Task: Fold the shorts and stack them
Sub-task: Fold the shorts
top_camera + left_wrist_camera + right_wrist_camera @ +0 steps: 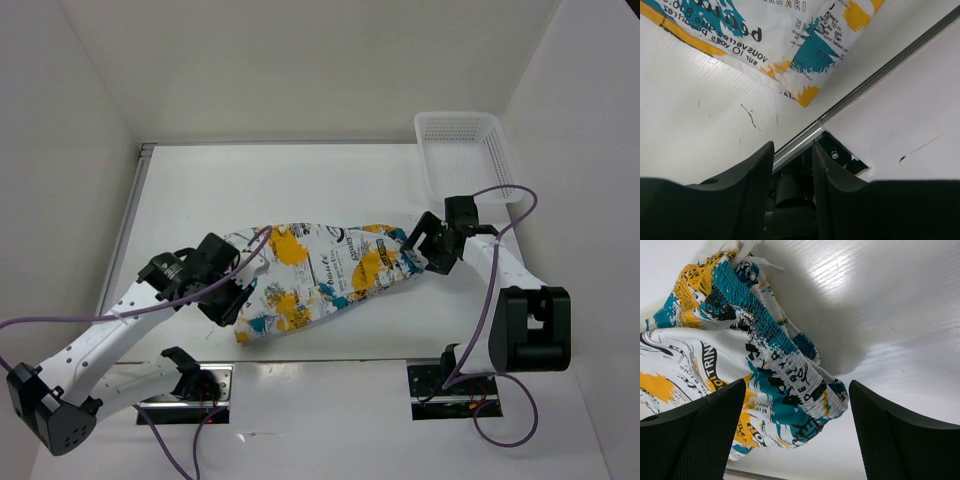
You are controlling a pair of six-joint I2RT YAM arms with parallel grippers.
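A: So, where do the shorts (325,280) lie?

B: Flat on the table (300,190), running slantwise from near left to far right. The gathered waistband end is at the right, and the left end is near the table's front edge.

A: And the right hand (797,386)?

B: Spread wide. The elastic waistband bunches up just ahead of it, framed between the two fingers (700,435), though nothing is pinched.

A: The left hand (793,147)?

B: Its fingers (752,172) are only narrowly parted and hold nothing. From above it sits at the left end of the shorts. Its own camera shows a printed corner on the table ahead of the fingertips, apart from them.

A: What about edges?

B: A metal rail (875,80) runs along the table's front edge, close beside that corner. A white mesh basket (465,155) stands in the far right corner, beyond the right hand and apart from the cloth.

A: Room to move?

B: Bare table stretches behind the shorts to the back wall, and there's a strip on the left.
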